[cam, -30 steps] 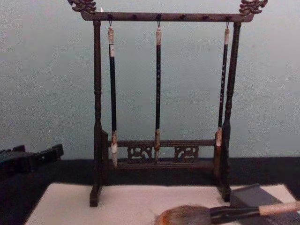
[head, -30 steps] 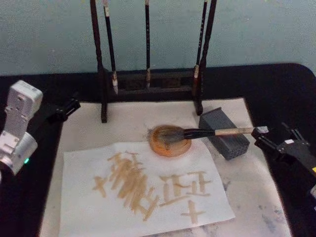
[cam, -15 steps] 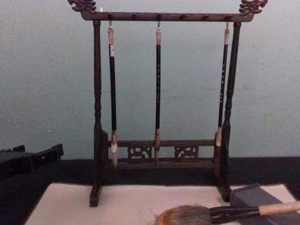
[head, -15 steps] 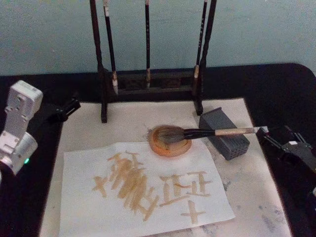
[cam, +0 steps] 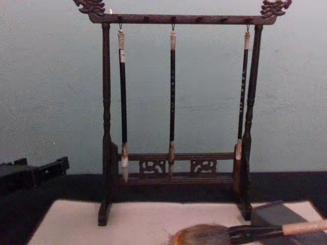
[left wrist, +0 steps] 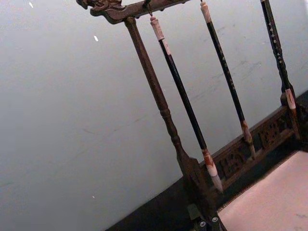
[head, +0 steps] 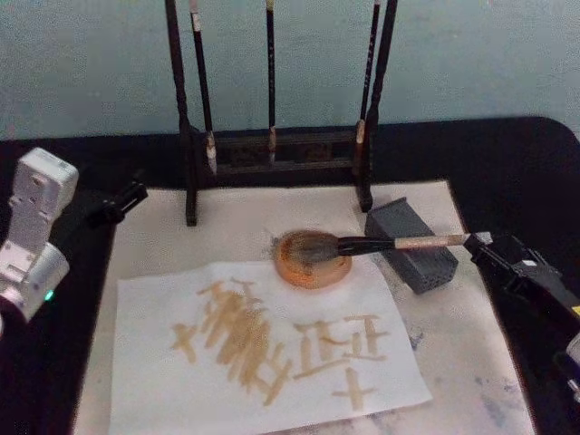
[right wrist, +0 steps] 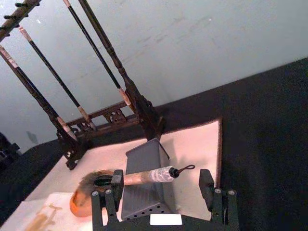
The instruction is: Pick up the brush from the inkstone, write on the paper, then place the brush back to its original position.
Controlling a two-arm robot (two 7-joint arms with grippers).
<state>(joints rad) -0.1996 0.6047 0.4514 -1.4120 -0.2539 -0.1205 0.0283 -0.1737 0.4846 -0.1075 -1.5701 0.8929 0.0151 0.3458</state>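
Right gripper (head: 489, 254) has crept back toward frame centre over the last half second. It was already beside the handle end, and its tip now sits just beside the dark loop end of the brush (head: 381, 243). The brush itself hasn't shifted: bristle head on the inkstone (head: 313, 277) at frame centre, handle lying across the grey block (head: 421, 263), pointing right.

Right wrist view: fingers (right wrist: 207, 179) spread wide, one on each side of the handle end, nothing clamped. One finger overlaps the handle there, so contact is unclear.

The paper (head: 154, 362), lower centre, already carries tan strokes. My read is that the brush is home. The approach could be settling after release or the start of a pick — can't tell which.

Pose: the right arm comes in low from the lower right edge, wrist at an angle across the handle. The left gripper (head: 122, 199) is parked at the left edge, well apart from the brush — it's open.
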